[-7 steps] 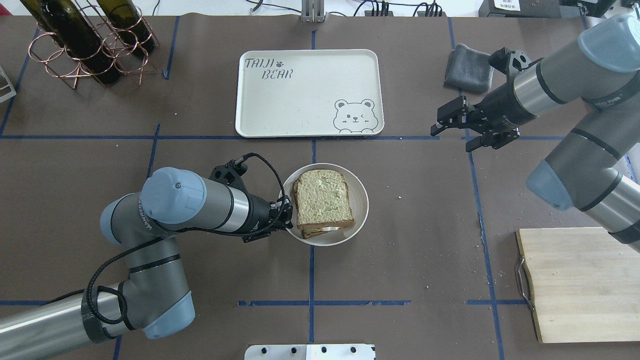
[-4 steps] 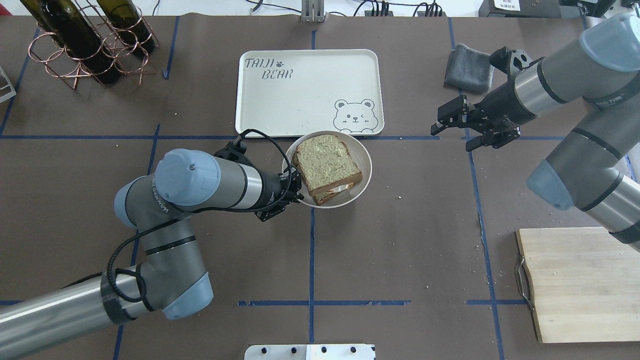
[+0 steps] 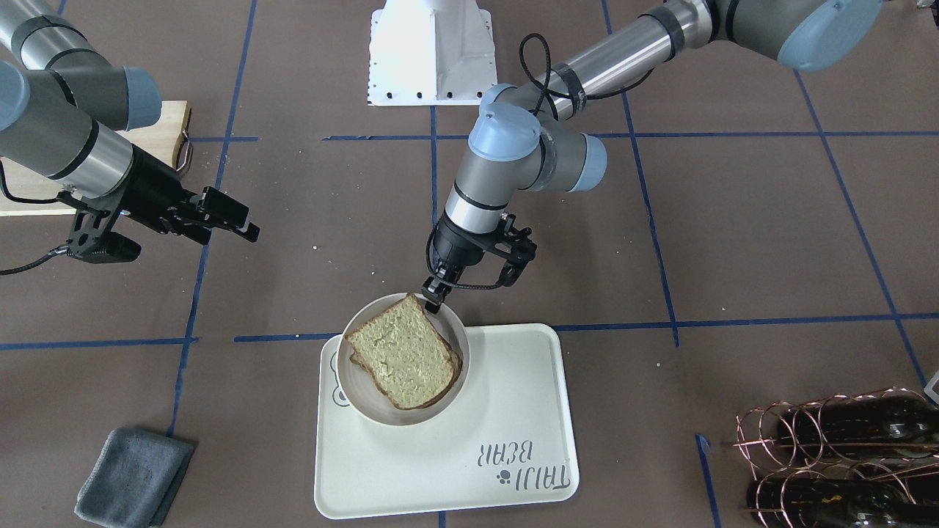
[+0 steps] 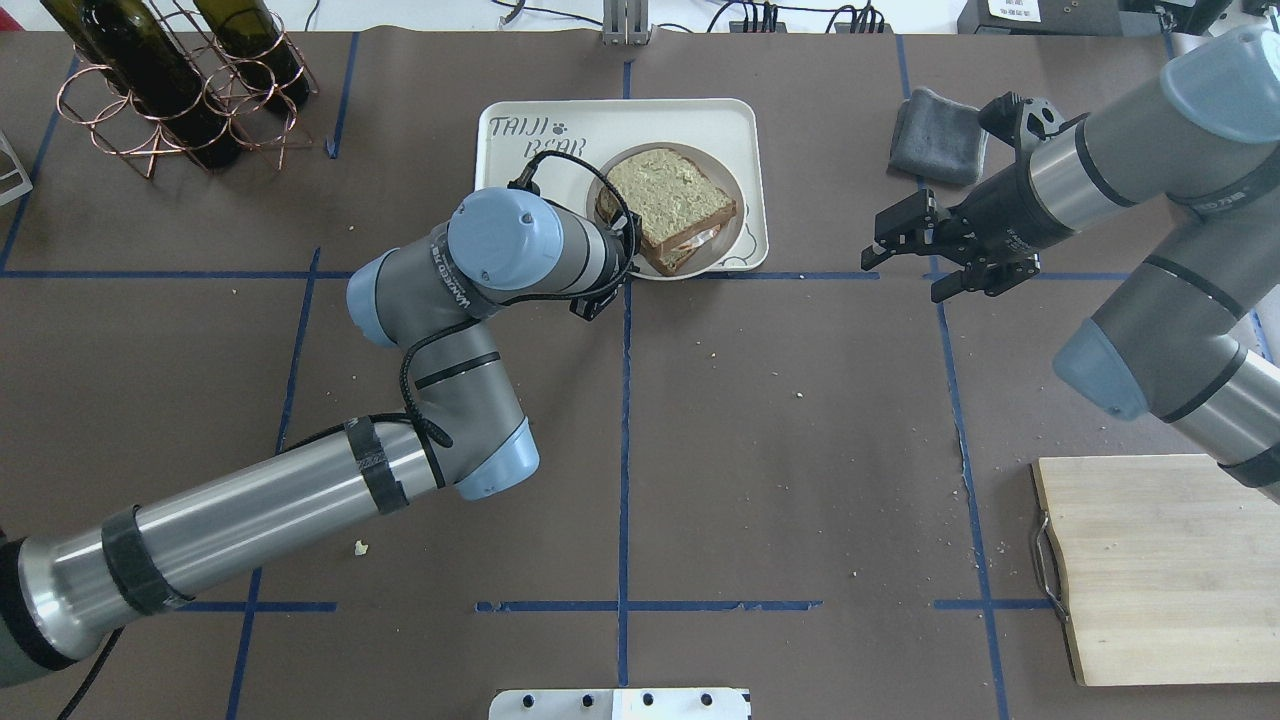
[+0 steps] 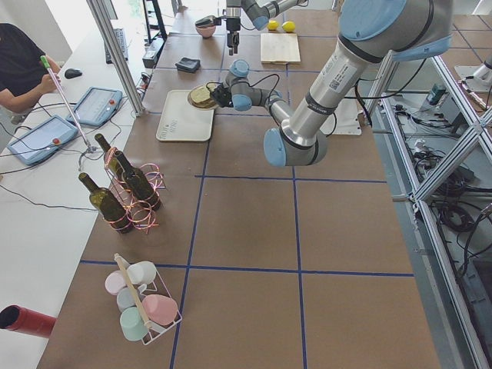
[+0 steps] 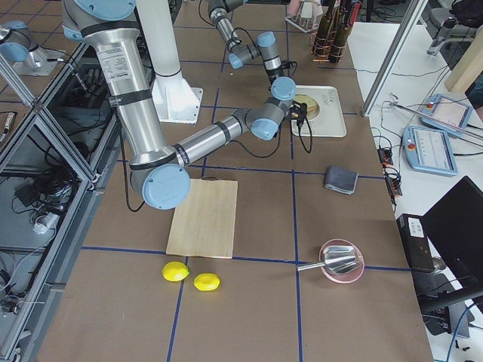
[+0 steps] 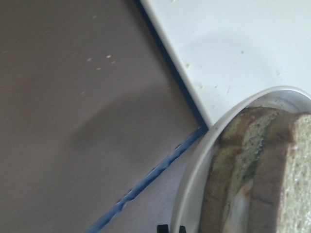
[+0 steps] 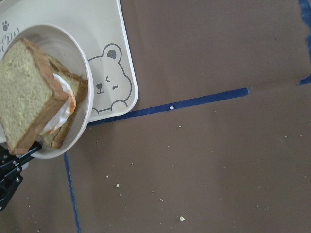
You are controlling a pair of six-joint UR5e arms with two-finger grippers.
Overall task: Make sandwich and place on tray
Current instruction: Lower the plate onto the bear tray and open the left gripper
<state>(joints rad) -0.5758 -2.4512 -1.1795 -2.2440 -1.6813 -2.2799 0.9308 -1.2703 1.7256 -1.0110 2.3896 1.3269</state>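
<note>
The sandwich [image 4: 668, 200], two brown-crusted slices around a white egg, lies on a small round plate [image 4: 730, 232]. My left gripper [image 4: 622, 240] is shut on the plate's near-left rim and holds the plate over the near right part of the cream bear tray [image 4: 560, 120]. I cannot tell whether the plate touches the tray. In the front-facing view the gripper [image 3: 433, 299] pinches the rim and the plate [image 3: 367, 411] covers the bear drawing. The left wrist view shows the rim [image 7: 204, 160] and the sandwich edge [image 7: 252, 170]. My right gripper [image 4: 905, 262] is open and empty, to the right of the tray.
A copper rack of wine bottles [image 4: 170, 80] stands at the far left. A folded grey cloth [image 4: 935, 135] lies at the far right. A wooden cutting board [image 4: 1160, 570] lies at the near right. Crumbs dot the brown table cover.
My left arm has carried the plate with the sandwich from the table's middle away from me to over the tray. The right arm has not moved.
</note>
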